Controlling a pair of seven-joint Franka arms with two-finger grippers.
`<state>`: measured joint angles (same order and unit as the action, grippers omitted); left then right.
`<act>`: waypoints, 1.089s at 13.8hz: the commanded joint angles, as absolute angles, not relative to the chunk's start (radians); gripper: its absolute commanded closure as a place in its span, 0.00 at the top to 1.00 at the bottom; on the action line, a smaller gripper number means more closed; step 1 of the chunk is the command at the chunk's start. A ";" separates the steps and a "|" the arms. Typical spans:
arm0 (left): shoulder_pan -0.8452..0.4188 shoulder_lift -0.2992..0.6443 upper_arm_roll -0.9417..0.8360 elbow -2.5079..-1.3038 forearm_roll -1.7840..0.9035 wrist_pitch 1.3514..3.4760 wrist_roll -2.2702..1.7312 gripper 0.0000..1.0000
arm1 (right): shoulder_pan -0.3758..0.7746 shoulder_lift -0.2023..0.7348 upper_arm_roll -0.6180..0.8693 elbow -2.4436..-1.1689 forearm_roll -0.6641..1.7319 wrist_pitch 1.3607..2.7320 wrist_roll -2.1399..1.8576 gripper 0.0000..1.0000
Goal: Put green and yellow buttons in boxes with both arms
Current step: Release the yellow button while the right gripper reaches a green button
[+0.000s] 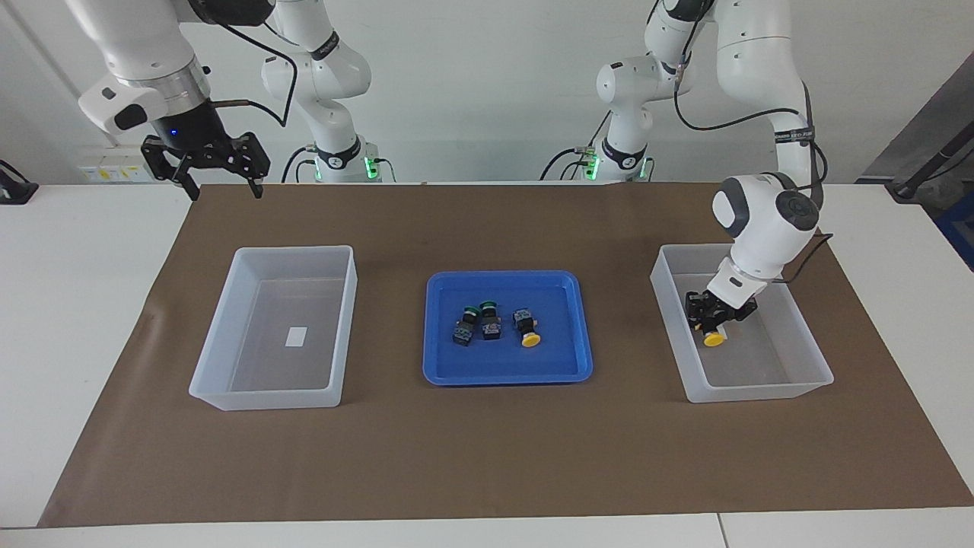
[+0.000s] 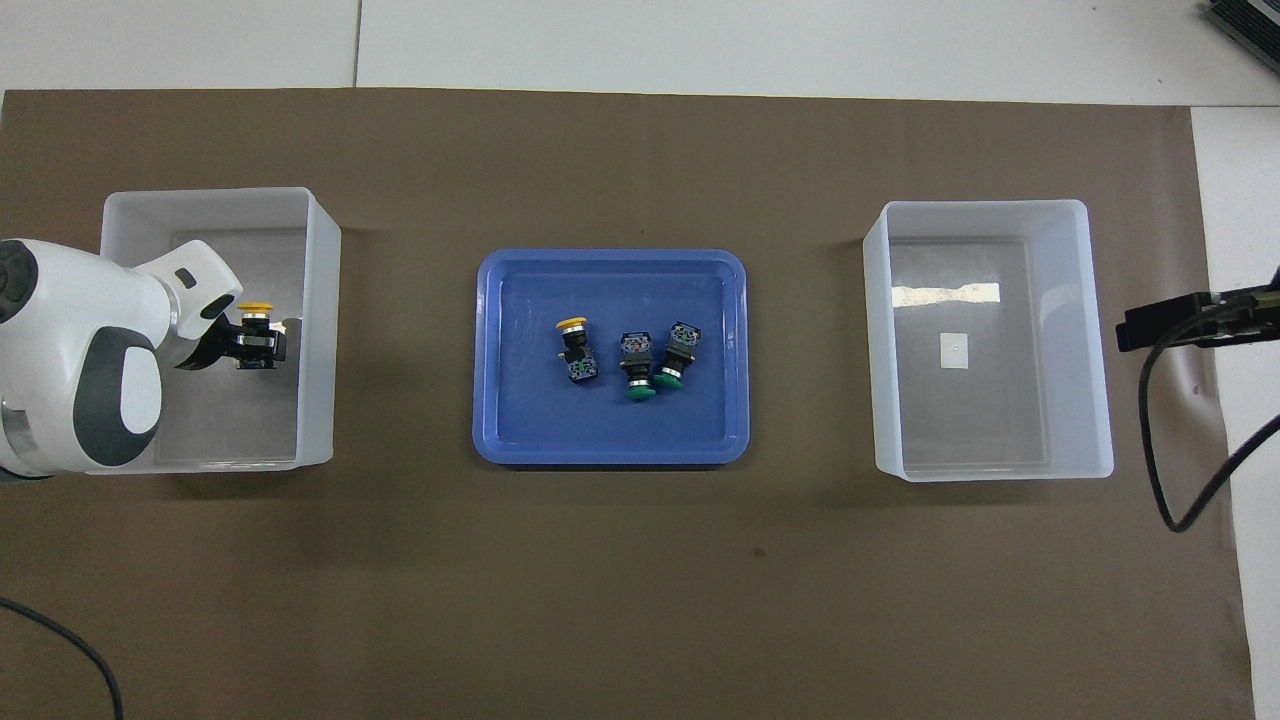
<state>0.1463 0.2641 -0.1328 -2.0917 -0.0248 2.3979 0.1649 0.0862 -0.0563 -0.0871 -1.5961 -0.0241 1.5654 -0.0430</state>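
There are four small push buttons with black blocky bodies: two with round yellow caps and two with round green caps. There are two see-through white plastic boxes and one flat blue plastic tray.

The tray (image 1: 508, 374) sits in the middle of the brown paper mat (image 1: 487, 457), between the two boxes. Three buttons lie in it. The two green buttons (image 1: 479, 321) lie close side by side, toward the right arm's end. One yellow button in the tray (image 1: 526, 329) lies just beside them, toward the left arm's end.

The box at the left arm's end (image 1: 689, 384) has the left gripper (image 1: 712, 321) down inside it. The gripper is closed tight on the other yellow button (image 1: 714, 339), with the cap pointing away from the robots. I cannot tell if the button touches the floor of the box.

The box at the right arm's end (image 1: 262, 396) holds only a small white label (image 1: 295, 336).

The right gripper (image 1: 221, 183) waits up high over the mat's edge beside the right arm's box, with its fingers spread wide and nothing in them.

There is lots of bare mat around the tray and boxes.
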 commanded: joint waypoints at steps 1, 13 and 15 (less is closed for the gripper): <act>0.166 0.259 -0.135 -2.109 -0.031 2.424 0.186 0.21 | 0.078 -0.058 -0.081 -1.595 -0.018 1.551 -0.066 1.00; 0.166 0.261 -0.133 -2.083 -0.031 2.401 0.184 0.74 | 0.256 0.039 -0.077 -1.720 -0.005 1.830 0.417 1.00; 0.166 0.259 -0.135 -2.010 -0.029 2.308 0.181 0.78 | 0.314 0.131 -0.077 -1.712 0.014 1.951 0.524 1.00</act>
<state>0.1531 0.2648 -0.1297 -2.0718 -0.0253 2.3873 0.1653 0.2868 0.0510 -0.0780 -1.7215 -0.0120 1.8637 0.4404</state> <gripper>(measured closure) 0.229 0.000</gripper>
